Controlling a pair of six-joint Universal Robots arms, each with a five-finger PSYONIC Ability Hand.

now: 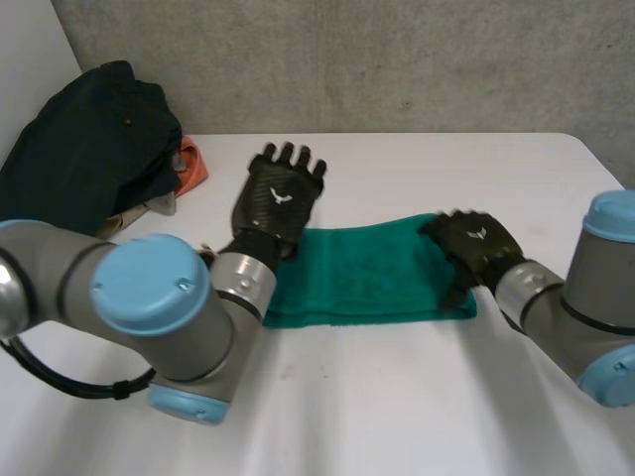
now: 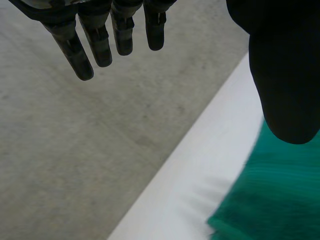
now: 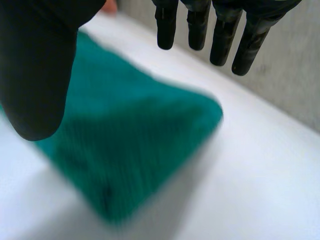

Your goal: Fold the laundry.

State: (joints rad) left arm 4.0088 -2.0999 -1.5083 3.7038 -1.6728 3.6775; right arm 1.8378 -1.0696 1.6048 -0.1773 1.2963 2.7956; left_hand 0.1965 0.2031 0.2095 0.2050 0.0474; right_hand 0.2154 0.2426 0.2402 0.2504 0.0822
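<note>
A green towel (image 1: pixel 367 276) lies folded flat in the middle of the white table (image 1: pixel 397 397). My left hand (image 1: pixel 280 196) hovers over the towel's left end, fingers straight and spread, holding nothing. In the left wrist view its fingers (image 2: pixel 100 40) point past the table's far edge, and the towel (image 2: pixel 280 195) lies under the thumb. My right hand (image 1: pixel 474 244) is above the towel's right end, open. In the right wrist view its fingers (image 3: pixel 220 35) are straight, beyond the towel (image 3: pixel 130 140), whose corner lies free on the table.
A heap of dark clothes (image 1: pixel 89 149) with an orange piece (image 1: pixel 192 167) beside it sits at the table's far left corner. A grey concrete wall (image 1: pixel 397 59) rises behind the table. Bare table runs along the front and right.
</note>
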